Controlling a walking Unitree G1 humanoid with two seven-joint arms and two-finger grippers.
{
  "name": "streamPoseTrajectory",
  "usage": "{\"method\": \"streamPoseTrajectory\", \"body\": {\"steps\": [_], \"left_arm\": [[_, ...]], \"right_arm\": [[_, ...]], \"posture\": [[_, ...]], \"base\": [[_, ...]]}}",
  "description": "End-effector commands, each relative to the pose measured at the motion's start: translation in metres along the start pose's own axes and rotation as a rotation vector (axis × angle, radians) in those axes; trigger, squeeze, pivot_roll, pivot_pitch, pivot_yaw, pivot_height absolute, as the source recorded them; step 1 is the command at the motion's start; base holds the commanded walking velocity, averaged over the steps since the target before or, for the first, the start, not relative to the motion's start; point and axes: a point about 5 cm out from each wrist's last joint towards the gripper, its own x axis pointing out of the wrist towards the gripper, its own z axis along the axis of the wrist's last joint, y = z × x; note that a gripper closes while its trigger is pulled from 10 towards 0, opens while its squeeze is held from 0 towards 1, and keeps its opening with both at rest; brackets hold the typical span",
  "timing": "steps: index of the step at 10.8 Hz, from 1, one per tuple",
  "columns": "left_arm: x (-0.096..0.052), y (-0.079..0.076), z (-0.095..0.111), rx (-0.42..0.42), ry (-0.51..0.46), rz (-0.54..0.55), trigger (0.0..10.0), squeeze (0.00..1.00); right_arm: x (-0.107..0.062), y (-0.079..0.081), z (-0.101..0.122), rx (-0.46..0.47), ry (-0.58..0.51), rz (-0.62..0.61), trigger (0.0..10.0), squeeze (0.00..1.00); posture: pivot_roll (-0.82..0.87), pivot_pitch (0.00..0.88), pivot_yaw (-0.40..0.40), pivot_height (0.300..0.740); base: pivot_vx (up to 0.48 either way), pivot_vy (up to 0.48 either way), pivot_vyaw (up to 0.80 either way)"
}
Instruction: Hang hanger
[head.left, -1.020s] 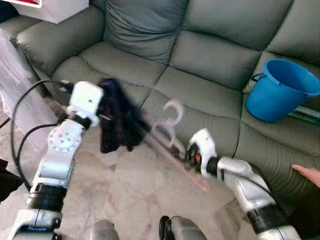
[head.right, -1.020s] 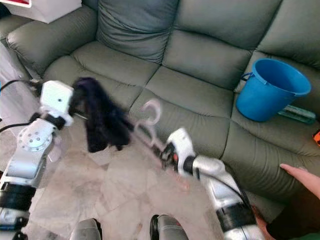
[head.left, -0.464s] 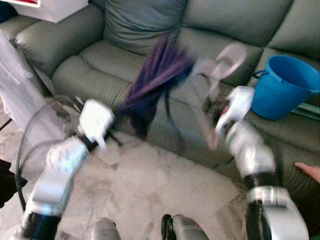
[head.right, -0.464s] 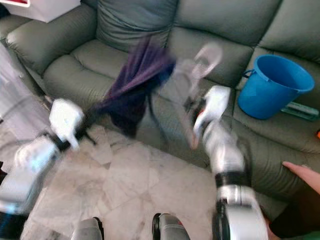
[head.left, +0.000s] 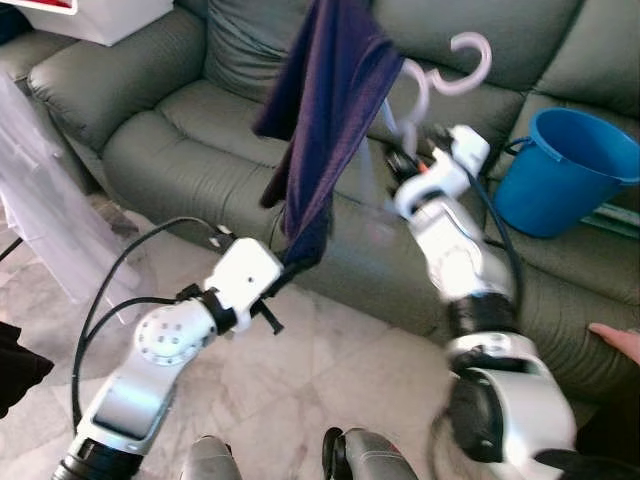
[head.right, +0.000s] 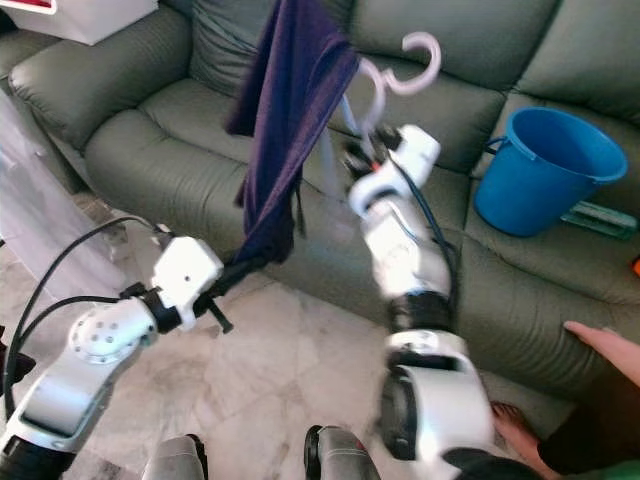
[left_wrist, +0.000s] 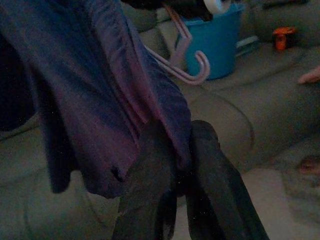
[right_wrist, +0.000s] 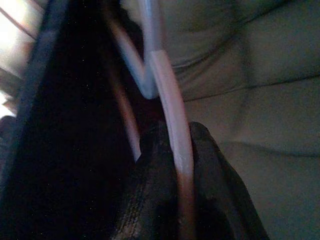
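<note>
Two grippers: left gripper (left_wrist: 175, 165) on purple garment (head.left: 325, 110), right gripper (right_wrist: 172, 150) on pink hanger (head.left: 440, 75).

no readable text for us, no labels, brands or numbers legible on anything we see

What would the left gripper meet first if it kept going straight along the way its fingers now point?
Beyond the purple garment that the left gripper already pinches, probably the grey sofa; depth is unclear.

Grey-green leather sofa (head.left: 180, 130), blue bucket (head.left: 560, 170), pale marble floor (head.left: 330, 370).
</note>
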Motion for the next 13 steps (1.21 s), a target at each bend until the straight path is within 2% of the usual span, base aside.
{"method": "streamPoseTrajectory", "body": {"steps": [1, 2, 3, 4, 5, 6, 7, 8, 9, 10, 12, 13], "left_arm": [[-0.002, -0.009, -0.016, -0.042, 0.079, -0.035, 10.0, 0.00], [0.000, -0.010, -0.015, -0.041, 0.090, -0.056, 10.0, 0.00], [-0.001, -0.018, -0.018, -0.047, 0.112, -0.101, 10.0, 0.00], [-0.003, -0.028, -0.023, -0.044, 0.152, -0.146, 10.0, 0.00], [-0.005, -0.033, -0.025, -0.065, 0.168, -0.164, 10.0, 0.00], [-0.005, -0.034, -0.025, -0.069, 0.176, -0.167, 10.0, 0.00], [-0.006, -0.034, -0.026, -0.068, 0.186, -0.175, 10.0, 0.00], [-0.007, -0.035, -0.027, -0.088, 0.194, -0.183, 10.0, 0.69], [-0.006, -0.037, -0.026, -0.119, 0.189, -0.202, 10.0, 1.00], [-0.005, -0.037, -0.026, -0.112, 0.188, -0.198, 10.0, 1.00], [0.000, -0.036, -0.028, -0.067, 0.192, -0.206, 10.0, 1.00], [0.000, -0.036, -0.029, -0.061, 0.194, -0.202, 10.0, 1.00]], "right_arm": [[0.001, 0.012, 0.048, 0.070, -0.196, 0.014, 10.0, 0.00], [0.003, 0.009, 0.053, 0.176, -0.251, -0.069, 10.0, 0.00], [0.007, -0.001, 0.066, 0.322, -0.321, -0.191, 10.0, 0.00], [0.011, 0.007, 0.082, 0.327, -0.366, -0.166, 10.0, 0.00], [0.013, 0.015, 0.092, 0.257, -0.388, -0.126, 10.0, 0.00], [0.014, 0.024, 0.096, 0.100, -0.391, -0.081, 10.0, 0.00], [0.015, 0.037, 0.088, -0.194, -0.372, -0.012, 10.0, 0.00], [0.015, 0.039, 0.080, -0.249, -0.361, 0.005, 10.0, 0.00], [0.010, 0.042, 0.064, -0.364, -0.344, 0.062, 10.0, 0.00], [0.007, 0.044, 0.058, -0.388, -0.338, 0.083, 10.0, 0.00], [-0.002, 0.046, 0.045, -0.544, -0.336, 0.166, 10.0, 0.00], [-0.006, 0.042, 0.039, -0.578, -0.325, 0.180, 10.0, 0.00]], "posture": [[-0.03, 0.120, -0.081, 0.740], [-0.03, 0.122, -0.080, 0.740], [-0.03, 0.123, -0.079, 0.740], [-0.03, 0.126, -0.080, 0.740], [-0.03, 0.129, -0.085, 0.740], [-0.03, 0.129, -0.087, 0.740], [-0.03, 0.131, -0.088, 0.740], [-0.03, 0.131, -0.088, 0.740], [-0.03, 0.131, -0.088, 0.740], [-0.03, 0.133, -0.085, 0.740], [-0.04, 0.128, -0.083, 0.740], [-0.04, 0.127, -0.082, 0.740]], "base": [[0.000, 0.000, 0.00], [0.000, 0.000, 0.00], [0.000, 0.000, 0.00], [0.000, 0.000, 0.00], [0.000, 0.000, 0.00], [0.000, 0.000, 0.00], [0.000, 0.000, 0.00], [0.000, 0.000, 0.00], [0.000, 0.000, 0.00], [0.000, 0.000, 0.00], [0.000, 0.000, 0.00], [0.000, 0.000, 0.00]]}}
